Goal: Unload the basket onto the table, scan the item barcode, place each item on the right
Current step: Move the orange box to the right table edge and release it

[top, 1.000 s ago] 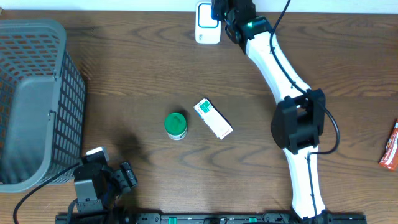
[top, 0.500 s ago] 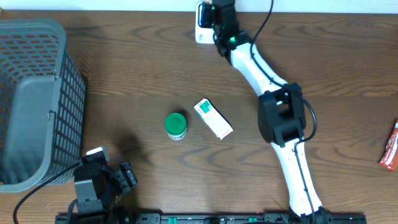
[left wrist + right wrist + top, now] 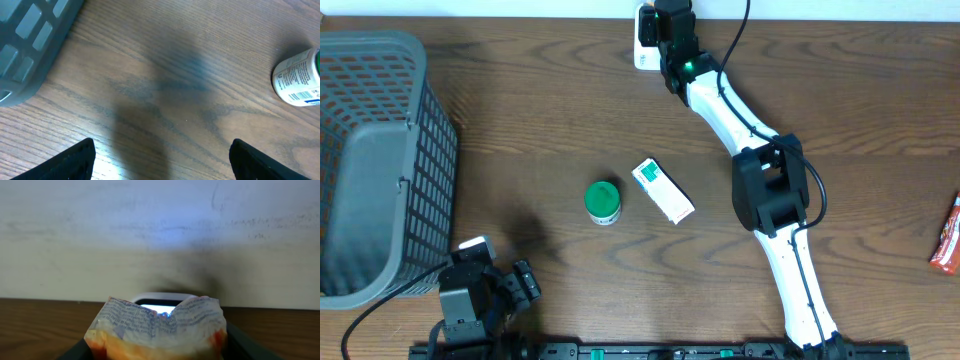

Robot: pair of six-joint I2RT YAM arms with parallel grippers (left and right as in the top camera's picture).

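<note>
The right gripper point(image 3: 157, 347) has its jaws partly closed, pinching the snack packet point(image 3: 156, 325) by its lower sides. The packet stands upright between the fingers, with its crimped top edge directly ahead of the gripper. The scanner point(image 3: 159, 301) sits just beyond the packet against the wall, and its lit window shows above the packet's top edge. Whether a barcode faces the window cannot be told.

The left gripper point(image 3: 160, 165) has its jaws spread wide with nothing between them, above the table point(image 3: 165, 100). The bottle point(image 3: 298, 77) is ahead and to its right. The basket point(image 3: 30, 40) is ahead and to its left.
</note>
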